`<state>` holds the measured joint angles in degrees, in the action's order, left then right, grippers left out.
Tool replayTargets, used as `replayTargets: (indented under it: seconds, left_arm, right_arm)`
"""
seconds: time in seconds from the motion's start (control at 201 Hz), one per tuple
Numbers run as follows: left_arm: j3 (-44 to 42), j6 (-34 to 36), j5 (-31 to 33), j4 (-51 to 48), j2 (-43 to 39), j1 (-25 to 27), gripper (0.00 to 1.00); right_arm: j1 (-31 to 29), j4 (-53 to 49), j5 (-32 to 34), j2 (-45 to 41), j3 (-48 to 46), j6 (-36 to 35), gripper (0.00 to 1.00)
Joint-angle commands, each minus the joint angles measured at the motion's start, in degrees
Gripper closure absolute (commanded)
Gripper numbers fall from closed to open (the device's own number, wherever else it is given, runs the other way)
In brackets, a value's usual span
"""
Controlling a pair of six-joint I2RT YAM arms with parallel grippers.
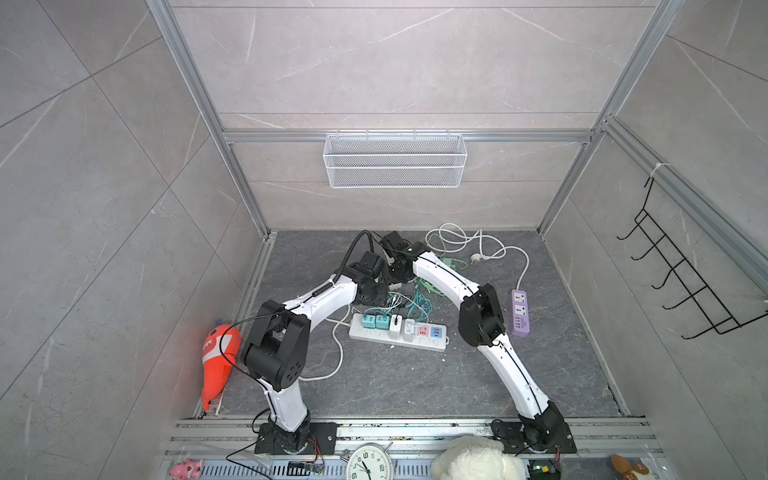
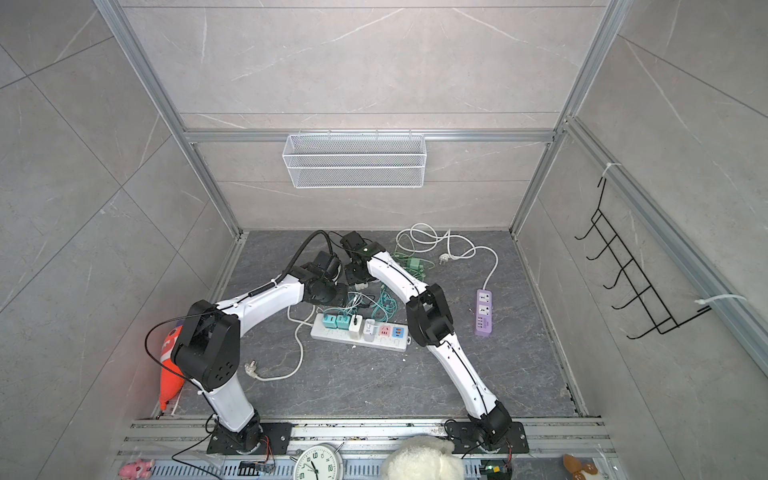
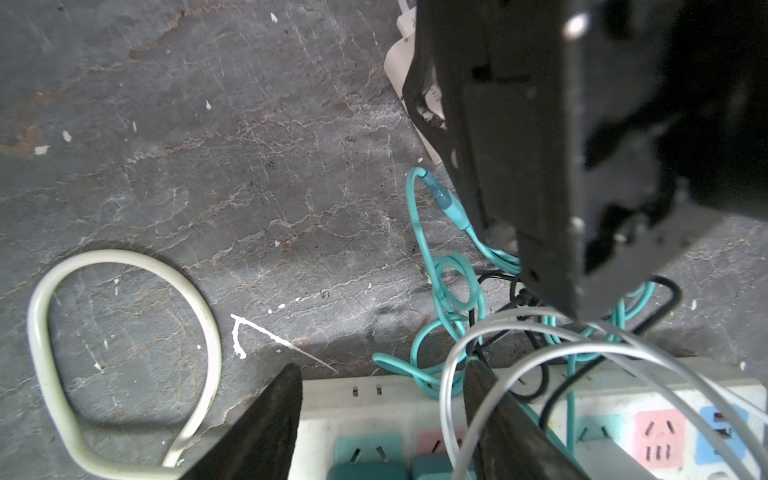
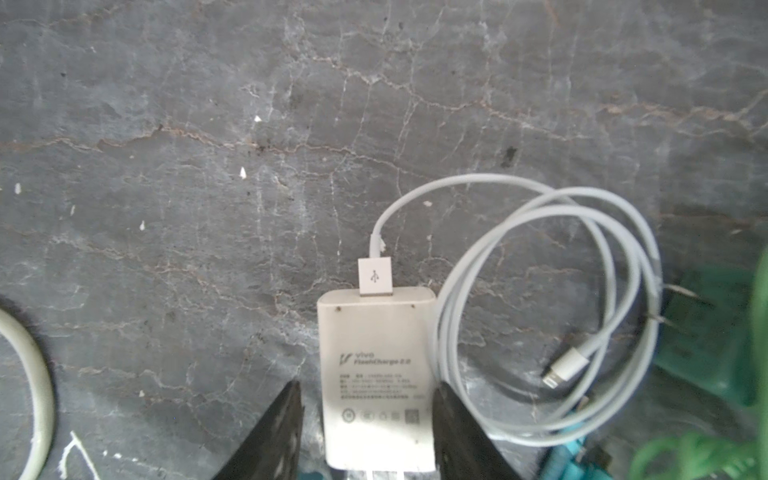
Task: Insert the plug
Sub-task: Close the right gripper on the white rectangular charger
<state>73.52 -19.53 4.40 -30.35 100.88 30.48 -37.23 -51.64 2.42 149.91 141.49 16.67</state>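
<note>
Judging by how things lie, the job is barely begun: the charger (image 4: 374,365) lies flat on the floor (image 4: 208,166) in no socket, its cable (image 4: 582,249) coiled beside it. In both top views it sits behind the strip (image 1: 397,338). The right gripper (image 4: 368,386) is down over it with jaws spread to either side. One finger looks to touch its edge while a sliver of floor shows at the other, so nothing is pinched yet. The left gripper (image 3: 382,368) hangs spread over the strip's edge among tangled leads (image 3: 449,282), holding nothing. Adapters (image 1: 376,322) fill several sockets, but the pink socket (image 3: 660,436) looks free. Left to do, I'd say: close on the charger, lift it, turn the prongs down, carry it over and push it home.
</note>
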Motion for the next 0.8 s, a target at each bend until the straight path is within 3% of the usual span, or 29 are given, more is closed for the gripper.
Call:
replayTargets:
  seconds: [0.0,0.393,0.478,0.632,0.792]
  left_arm:
    - [0.3,0.0,1.3,1.8,-3.6,-0.3,0.35]
    - [-0.8,-1.3,1.3,2.9,-5.0,-0.3,0.35]
    - [-1.0,-1.5,0.7,3.1,-4.4,-0.3,0.35]
    - [-0.4,-1.5,-0.4,3.1,-2.8,-0.3,0.35]
    - [0.2,-1.8,-2.9,4.6,-2.2,-0.2,0.34]
  right_arm:
    - [-0.4,-2.8,-0.2,3.2,1.5,-0.3,0.48]
    - [-0.5,-2.0,0.9,4.6,2.8,0.2,0.5]
    - [-0.5,-2.9,1.4,5.5,4.6,0.2,0.57]
    - [-0.5,-3.9,1.8,3.2,4.3,0.3,0.83]
    - [-0.4,4.2,-0.2,-7.7,-7.8,1.4,0.88]
